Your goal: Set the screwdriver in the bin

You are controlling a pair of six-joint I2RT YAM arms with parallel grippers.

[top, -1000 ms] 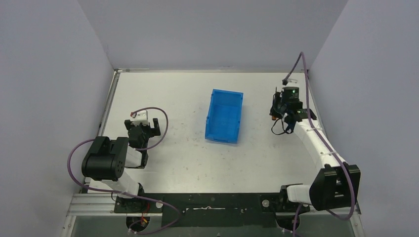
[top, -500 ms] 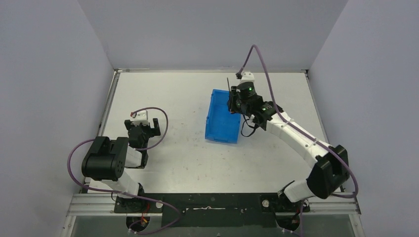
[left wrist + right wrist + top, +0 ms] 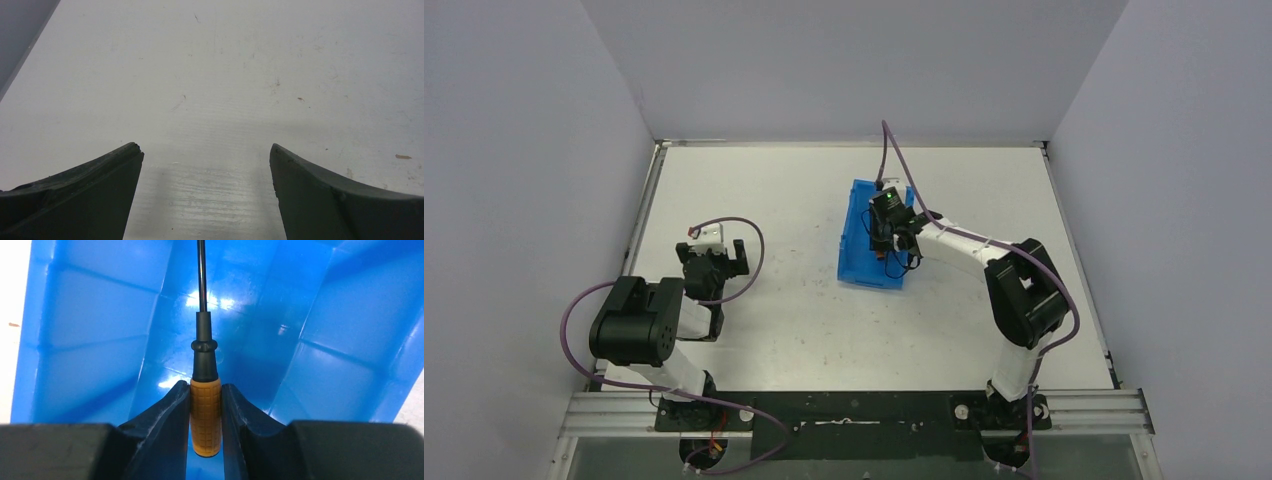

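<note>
Above the bin [image 3: 861,262], a little right of centre in the overhead frame, my right hand [image 3: 205,390] is clenched on the screwdriver [image 3: 204,357], with both fingers pressed against the sides of its orange handle. In my wrist view the tool's long axis runs straight up the frame. The handle butt is at the bottom between my fingers, the black collar is above them, and the thin shaft leaves by the top edge. Blue floor and sloping walls fill everything behind it, so the screwdriver seems to lie along the bin's length and between its walls, not across them. Its tip is out of view, so I cannot tell whether it touches the floor. I judge the carry done and the release next. Since the tool points away from my hand along the bin, parting the fingers should drop it lengthwise inside. My left hand [image 3: 205,150] sits well apart at the left of the overhead frame, fingers spread and grasping nothing, with only bare white desk [image 3: 215,75] between them.
</note>
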